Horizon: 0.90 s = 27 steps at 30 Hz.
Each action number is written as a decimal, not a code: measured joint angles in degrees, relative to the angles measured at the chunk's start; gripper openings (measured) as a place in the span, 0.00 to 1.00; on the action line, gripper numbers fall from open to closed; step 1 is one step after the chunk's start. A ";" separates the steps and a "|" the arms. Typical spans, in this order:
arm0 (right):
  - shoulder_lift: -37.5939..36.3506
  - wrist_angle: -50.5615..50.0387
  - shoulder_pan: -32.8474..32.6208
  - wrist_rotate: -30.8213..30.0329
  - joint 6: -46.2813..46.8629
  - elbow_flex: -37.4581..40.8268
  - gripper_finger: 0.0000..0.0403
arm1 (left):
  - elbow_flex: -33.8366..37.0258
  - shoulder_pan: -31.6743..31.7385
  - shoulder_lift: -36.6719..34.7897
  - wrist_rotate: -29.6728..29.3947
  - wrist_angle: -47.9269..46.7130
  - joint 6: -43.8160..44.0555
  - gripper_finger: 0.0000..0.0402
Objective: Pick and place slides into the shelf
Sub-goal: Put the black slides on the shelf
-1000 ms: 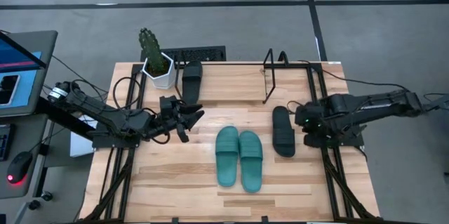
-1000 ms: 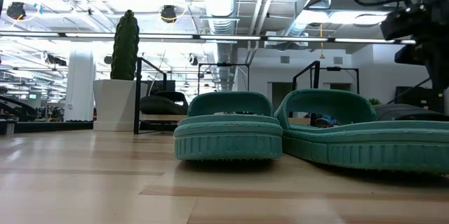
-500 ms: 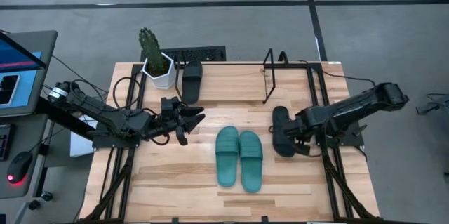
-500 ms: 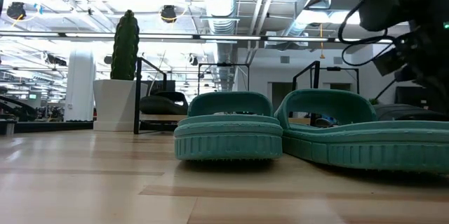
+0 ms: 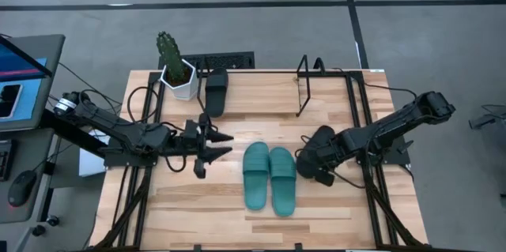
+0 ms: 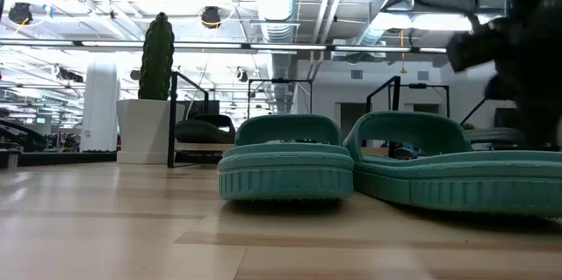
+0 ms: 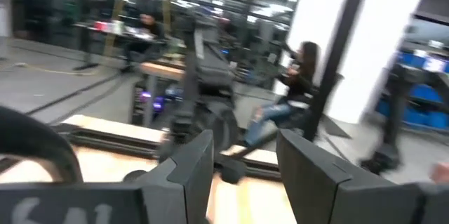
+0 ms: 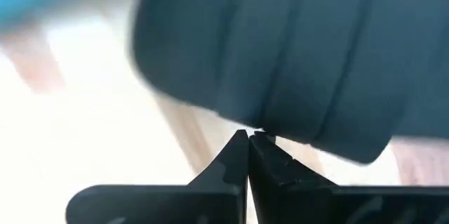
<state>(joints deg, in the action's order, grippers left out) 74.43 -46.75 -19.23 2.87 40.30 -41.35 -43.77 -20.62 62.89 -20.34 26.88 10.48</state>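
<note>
Two teal slides [image 5: 257, 174] [image 5: 283, 179] lie side by side mid-table and fill the low view [image 6: 285, 159] [image 6: 443, 164]. One black slide [image 5: 216, 90] sits at the left end of the shelf [image 5: 304, 86] by the far edge. The other black slide [image 5: 324, 137] lies right of the teal pair, mostly covered by my right arm. My right gripper [image 5: 304, 163] hangs over it, shut [image 8: 249, 136], tips at the edge of its black surface [image 8: 280, 55]. My left gripper [image 5: 215, 148] hovers open left of the teal slides [image 7: 245, 175]. My right gripper's shut fingertips [image 8: 242, 147] point down at the edge of the black slide's surface [image 8: 259, 122]; I cannot tell whether they touch it. The slide lies flat on the table.
A potted cactus [image 5: 175, 69] stands at the far left corner beside the shelf. Black arm frames run along both table sides [image 5: 134, 197] [image 5: 379, 197]. Bare wood shows along the near edge [image 5: 261, 224]. People sit in the room beyond the table in the left wrist view.
My right arm has swung from the table's right edge toward the left and come down over the black slide beside the teal pair. My left gripper has turned about its wrist and stayed roughly in place. The teal slides have not moved.
</note>
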 joint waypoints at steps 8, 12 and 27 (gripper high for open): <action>4.60 4.75 4.26 -9.31 -1.11 -4.65 0.00 | 0.01 -0.02 -1.48 7.14 -4.04 0.77 0.36; 9.31 0.02 6.26 -8.28 -3.21 -7.66 0.00 | 0.04 -0.05 -1.87 8.24 -4.89 2.54 0.36; 5.49 -31.28 -1.18 -20.31 3.39 -18.07 0.00 | 0.04 -0.07 -1.95 12.63 -6.99 3.65 0.36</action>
<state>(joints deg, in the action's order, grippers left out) 79.92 -78.03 -20.41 -17.44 43.69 -59.42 -43.72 -20.69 60.95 -7.70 19.89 14.13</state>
